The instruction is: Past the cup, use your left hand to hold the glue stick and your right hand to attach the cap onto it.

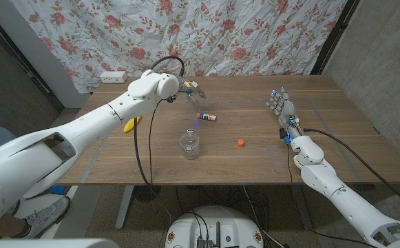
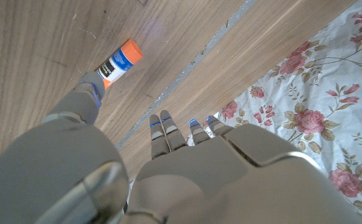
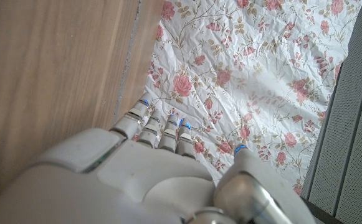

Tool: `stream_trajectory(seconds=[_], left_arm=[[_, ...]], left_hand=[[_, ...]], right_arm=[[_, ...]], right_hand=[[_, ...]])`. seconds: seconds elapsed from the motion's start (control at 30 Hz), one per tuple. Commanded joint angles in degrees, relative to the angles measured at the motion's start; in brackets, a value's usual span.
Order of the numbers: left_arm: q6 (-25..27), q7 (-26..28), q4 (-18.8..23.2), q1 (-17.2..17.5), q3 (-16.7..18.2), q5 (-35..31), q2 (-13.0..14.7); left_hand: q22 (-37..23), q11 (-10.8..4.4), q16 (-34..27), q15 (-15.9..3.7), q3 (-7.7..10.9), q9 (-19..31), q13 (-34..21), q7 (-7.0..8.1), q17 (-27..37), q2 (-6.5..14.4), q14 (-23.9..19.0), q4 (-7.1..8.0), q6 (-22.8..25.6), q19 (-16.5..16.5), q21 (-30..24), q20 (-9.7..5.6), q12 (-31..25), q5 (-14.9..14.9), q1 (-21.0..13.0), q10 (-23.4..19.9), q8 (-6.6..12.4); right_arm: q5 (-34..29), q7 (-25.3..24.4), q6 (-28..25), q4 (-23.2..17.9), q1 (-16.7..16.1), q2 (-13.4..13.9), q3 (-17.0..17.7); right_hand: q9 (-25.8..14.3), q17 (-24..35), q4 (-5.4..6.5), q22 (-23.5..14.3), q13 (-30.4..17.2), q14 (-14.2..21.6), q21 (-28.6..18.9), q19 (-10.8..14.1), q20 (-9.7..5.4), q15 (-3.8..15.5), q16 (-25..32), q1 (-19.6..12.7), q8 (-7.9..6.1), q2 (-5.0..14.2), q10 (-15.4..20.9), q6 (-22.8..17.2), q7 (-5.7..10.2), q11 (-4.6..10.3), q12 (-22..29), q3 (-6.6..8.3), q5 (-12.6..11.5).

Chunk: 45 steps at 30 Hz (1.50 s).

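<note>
Table (image 1: 337, 148) of brown wood carries everything here, one surface, with a flowered cloth (image 1: 255, 34) hanging behind its far edge. Two white arms reach over it. The left arm (image 1: 82, 131) is the bigger shape in the head view, crossing from the near left corner toward the far middle; the right arm (image 1: 337, 186) comes up along the right side.

One left hand (image 1: 191, 89) hovers above the far middle of the table, just beside the glue stick and apart from it. In the left wrist view its fingers (image 2: 162, 130) are spread and hold nothing, with the thumb tip pointing at the stick without touching it. One right hand (image 1: 281, 107) stands near the right part of the table, fingers level and slightly apart, empty, well apart from the cap.

One clear cup (image 1: 190, 145) stands upright near the middle of the table, on the near side of the glue stick, between the robot and the stick. One white power strip (image 1: 113, 76) sits at the far left edge of the table. One yellow object (image 1: 129, 124) lies at the left, partly hidden by the left arm, so I cannot tell what it is.

One glue stick (image 1: 208, 116) lies on its side past the cup, its orange end showing in the left wrist view (image 2: 119, 61). One small orange cap (image 1: 241, 143) rests on the bare wood to the right of the cup, apart from the stick.
</note>
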State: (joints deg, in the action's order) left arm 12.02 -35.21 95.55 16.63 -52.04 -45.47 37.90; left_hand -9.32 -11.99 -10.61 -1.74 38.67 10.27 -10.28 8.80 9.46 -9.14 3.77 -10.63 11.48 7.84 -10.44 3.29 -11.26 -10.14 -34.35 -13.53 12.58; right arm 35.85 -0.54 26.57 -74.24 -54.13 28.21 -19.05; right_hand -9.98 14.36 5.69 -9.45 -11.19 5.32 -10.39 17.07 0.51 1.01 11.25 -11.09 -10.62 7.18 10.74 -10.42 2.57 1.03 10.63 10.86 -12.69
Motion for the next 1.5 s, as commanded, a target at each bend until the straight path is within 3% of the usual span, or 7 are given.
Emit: stream_trajectory(seconds=[0.03, 0.67, 1.5], left_arm=[[0.59, 2.93, -1.84, 0.80, -1.24, -1.43, -1.77], [-0.40, 8.13, -6.79, 1.08, -3.42, -1.17, -4.43], [0.69, 10.80, -10.54, 0.75, -6.57, -2.96, -6.48]], left_hand=[[-0.21, -0.19, -0.17, 0.22, -0.25, 0.17, -0.16, 0.03, 0.22, 0.07, -0.47, -0.01, 0.93, 0.25, -0.15, 0.83, -0.40, 0.15, -1.09, -0.98, 0.45], [-0.20, -0.32, -0.42, -0.45, -0.64, 0.16, -0.19, 0.17, 0.20, -0.05, -2.63, -0.03, 3.25, -1.33, -0.45, 1.86, -0.61, 0.19, -3.34, -3.34, 1.33], [-0.20, -0.38, -0.56, -1.29, -2.15, 0.14, -0.22, 0.66, 0.15, -0.64, -5.77, 0.02, 6.73, -3.97, -0.63, 1.55, -0.80, 0.29, -5.87, -7.25, 2.47]], right_arm=[[0.43, -0.01, -0.33, -0.14, -0.09, 0.17, 0.38], [0.26, -0.80, -0.09, -1.17, -1.11, 0.50, 0.79], [0.08, -1.60, -0.09, -1.29, -1.38, 0.27, 0.94]], right_hand=[[-0.22, -0.05, -0.16, -0.12, 0.02, -0.14, -0.24, -0.11, 0.28, -0.18, 0.20, 0.39, -0.22, -0.36, 0.31, -0.47, 0.14, 0.24, 0.39, 0.49, -0.22], [-0.22, -0.26, -0.04, -0.12, 0.10, -0.12, -0.29, -0.02, 0.47, -0.39, 0.36, 1.23, -0.28, -0.80, 0.33, -0.82, 0.16, 0.09, 0.42, 0.24, -0.14], [-0.23, -0.56, -0.07, -0.12, 0.16, -0.13, -0.30, -0.01, 0.49, -0.25, 0.42, 1.65, -0.32, -0.72, 0.36, -1.07, 0.31, 0.17, 0.45, 0.41, -0.23]])
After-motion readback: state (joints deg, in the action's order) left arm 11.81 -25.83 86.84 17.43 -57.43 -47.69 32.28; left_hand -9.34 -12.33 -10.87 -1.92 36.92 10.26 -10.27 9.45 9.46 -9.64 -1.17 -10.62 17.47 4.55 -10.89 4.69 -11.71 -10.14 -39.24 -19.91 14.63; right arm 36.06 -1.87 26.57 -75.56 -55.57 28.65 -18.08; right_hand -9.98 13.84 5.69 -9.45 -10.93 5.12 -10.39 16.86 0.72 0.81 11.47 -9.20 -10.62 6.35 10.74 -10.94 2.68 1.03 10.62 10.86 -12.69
